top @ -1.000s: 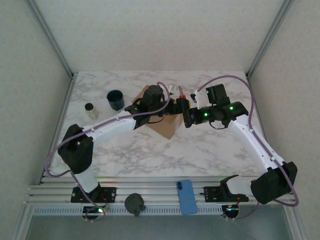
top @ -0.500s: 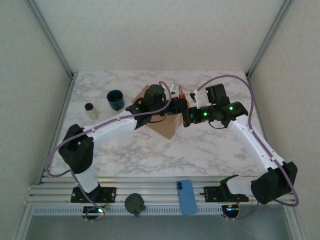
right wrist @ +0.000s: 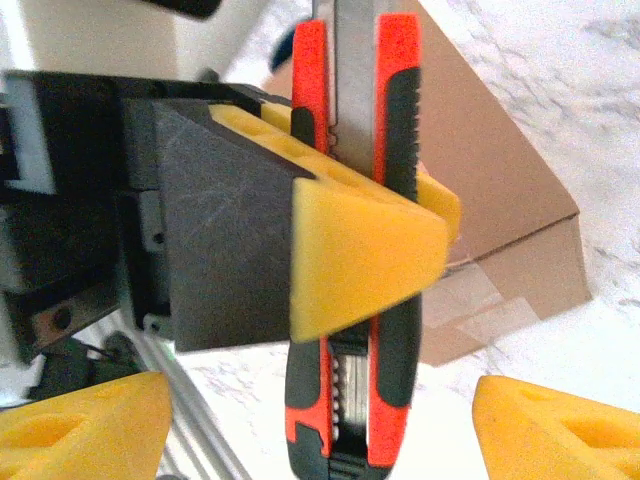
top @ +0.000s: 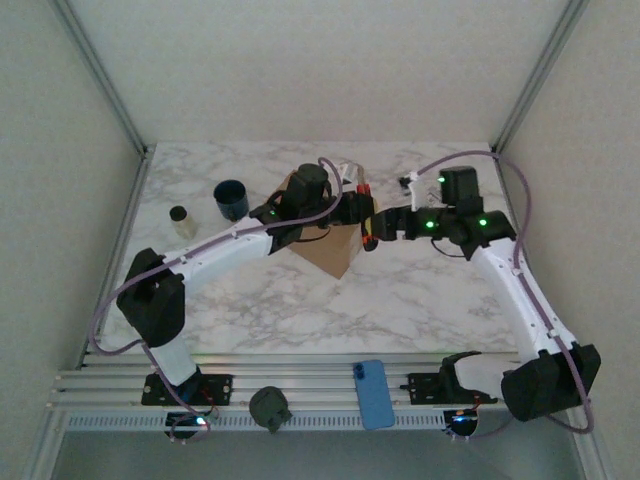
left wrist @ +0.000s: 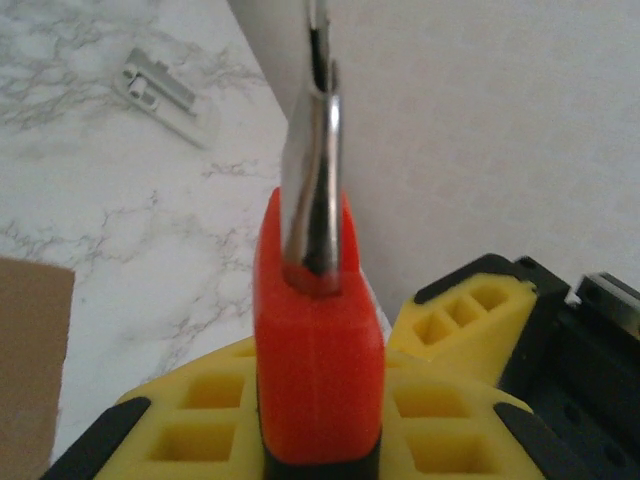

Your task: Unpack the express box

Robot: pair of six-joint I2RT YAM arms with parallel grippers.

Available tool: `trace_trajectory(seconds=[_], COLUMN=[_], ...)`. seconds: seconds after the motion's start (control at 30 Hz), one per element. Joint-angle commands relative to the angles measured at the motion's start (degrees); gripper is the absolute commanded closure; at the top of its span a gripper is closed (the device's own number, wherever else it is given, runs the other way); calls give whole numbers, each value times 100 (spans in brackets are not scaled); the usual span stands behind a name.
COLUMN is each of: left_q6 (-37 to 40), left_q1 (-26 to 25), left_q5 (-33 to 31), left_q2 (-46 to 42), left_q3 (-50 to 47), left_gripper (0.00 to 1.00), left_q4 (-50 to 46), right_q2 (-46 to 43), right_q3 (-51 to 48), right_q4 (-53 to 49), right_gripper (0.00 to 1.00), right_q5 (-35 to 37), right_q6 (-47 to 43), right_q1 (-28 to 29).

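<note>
"Who has the knife now?"

"The left claw (top: pixel 358 214). Its yellow fingers (right wrist: pixel 360 250) are pinching the red and black knife (right wrist: pixel 395 150) by the handle. The shiny blade (left wrist: pixel 310 150) sticks out past them."

"And the other claw?"

"The right claw (right wrist: pixel 320 440) is spread wide. Its two tips stand one on each side of the knife's back end. I think they are touching nothing."

"Where is the express box (top: pixel 330 250)?"

"Right under the left claw, sitting on the table (top: pixel 420 300). From the right claw you see it just behind the knife."

"Is it open yet?"

"It doesn't look like it. There is see-through tape (right wrist: pixel 470 300) across the edge of the box, and it looks whole. I can't see any cut, and I can't see anything coming out of the box."

"So how much is done?"

"Only the getting ready, I'd say. The knife is in a good tight hold, close to the box. The claw has yet to bring the blade down to the tape, cut along it, fold the flaps back and lift out what's inside. Most of the job is still to do."
</note>
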Motion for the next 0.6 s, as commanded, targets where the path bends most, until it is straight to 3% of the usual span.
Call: trace_trajectory(seconds=[0.0, 0.2, 0.4, 0.57], left_q6=[463, 602, -147, -662], left_q1=[104, 274, 333, 324], left_q5=[509, 1289, 1871, 1904], left_q2=[-340, -602, -596, -504], left_q3=[391, 460, 322, 135], left_gripper=[100, 100, 100, 100], left_q4=[438, 1244, 2489, 3131], right_q2=[-158, -257, -57, 84], right_q3=[-88, -103, -15, 145], right_q4=[425, 832, 1100, 1673], right_gripper=[20, 20, 23, 29], right_q5=[-1601, -2392, -3008, -3299], right_q6=[-138, -123, -32, 450], right_q1=[-295, -439, -442, -296])
